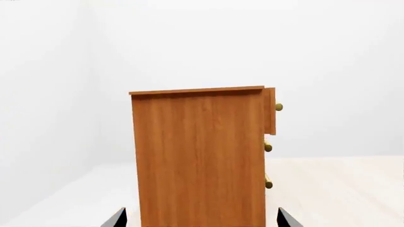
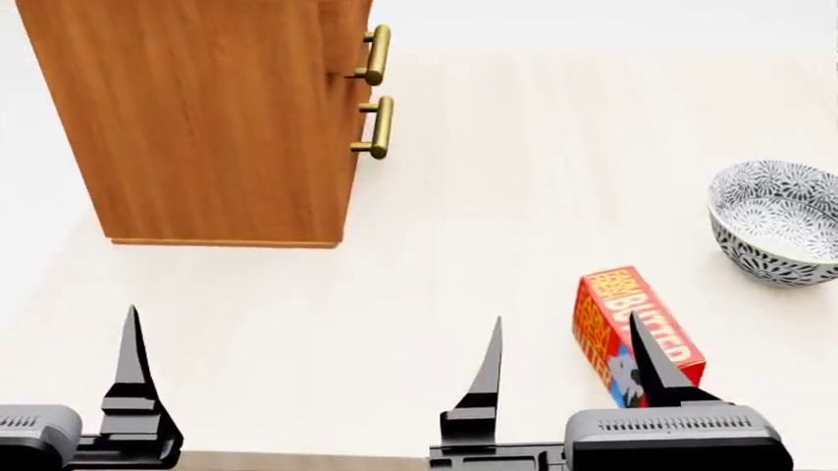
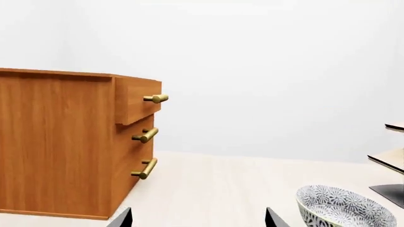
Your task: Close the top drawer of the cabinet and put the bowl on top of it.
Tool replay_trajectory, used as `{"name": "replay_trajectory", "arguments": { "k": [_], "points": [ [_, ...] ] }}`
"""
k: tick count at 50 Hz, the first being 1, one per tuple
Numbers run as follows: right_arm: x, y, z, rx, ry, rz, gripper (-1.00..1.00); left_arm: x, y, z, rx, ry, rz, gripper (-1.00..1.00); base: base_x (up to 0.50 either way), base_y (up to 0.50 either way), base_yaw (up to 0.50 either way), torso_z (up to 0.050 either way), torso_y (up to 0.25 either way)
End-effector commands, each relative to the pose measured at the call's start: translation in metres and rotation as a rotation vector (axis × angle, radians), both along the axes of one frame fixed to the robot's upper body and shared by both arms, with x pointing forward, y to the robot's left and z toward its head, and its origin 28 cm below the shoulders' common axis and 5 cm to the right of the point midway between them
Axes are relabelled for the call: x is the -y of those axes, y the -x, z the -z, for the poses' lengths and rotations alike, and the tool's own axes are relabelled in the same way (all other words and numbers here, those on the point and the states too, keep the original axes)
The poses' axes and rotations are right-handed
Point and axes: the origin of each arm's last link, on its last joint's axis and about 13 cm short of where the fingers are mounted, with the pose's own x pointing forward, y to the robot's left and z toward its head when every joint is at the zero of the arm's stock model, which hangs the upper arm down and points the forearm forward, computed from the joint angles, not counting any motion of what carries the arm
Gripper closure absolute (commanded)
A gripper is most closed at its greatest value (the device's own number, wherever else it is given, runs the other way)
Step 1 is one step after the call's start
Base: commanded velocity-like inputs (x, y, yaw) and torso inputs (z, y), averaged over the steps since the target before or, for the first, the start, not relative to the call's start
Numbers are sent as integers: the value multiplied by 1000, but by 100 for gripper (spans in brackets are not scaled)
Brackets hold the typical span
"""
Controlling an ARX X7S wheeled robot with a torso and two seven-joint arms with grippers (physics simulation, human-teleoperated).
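Grippers (image 2: 563, 378) low, jaws spread, well short of cabinet (image 2: 196, 118); top drawer (image 3: 136, 98) ajar.

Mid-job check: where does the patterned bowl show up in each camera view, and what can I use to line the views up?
Head view: the bowl stands at the right edge, on the floor beyond the red box.
Right wrist view: the bowl sits in the lower right corner, partly cut off.
Left wrist view: not in it.
Shared landmark: the cabinet with its brass handles, seen in all three.
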Motion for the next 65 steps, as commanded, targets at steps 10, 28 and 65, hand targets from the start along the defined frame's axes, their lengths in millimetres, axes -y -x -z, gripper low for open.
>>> {"name": "replay_trajectory", "arguments": {
  "k": [10, 28, 65],
  "points": [
    [0, 0, 3, -9, 14, -1, -100, 1, 1, 1, -2, -2, 2, -100, 0, -172, 0, 0, 0],
    [-1, 2, 4, 3, 23, -34, -100, 2, 0, 2, -1, -6, 7, -100, 258, 0, 0, 0, 0],
    [-1, 4, 1, 8, 29, -34, -100, 0, 4, -2, 10, 1, 5, -100, 500, 0, 0, 0, 0]
  ]
}}
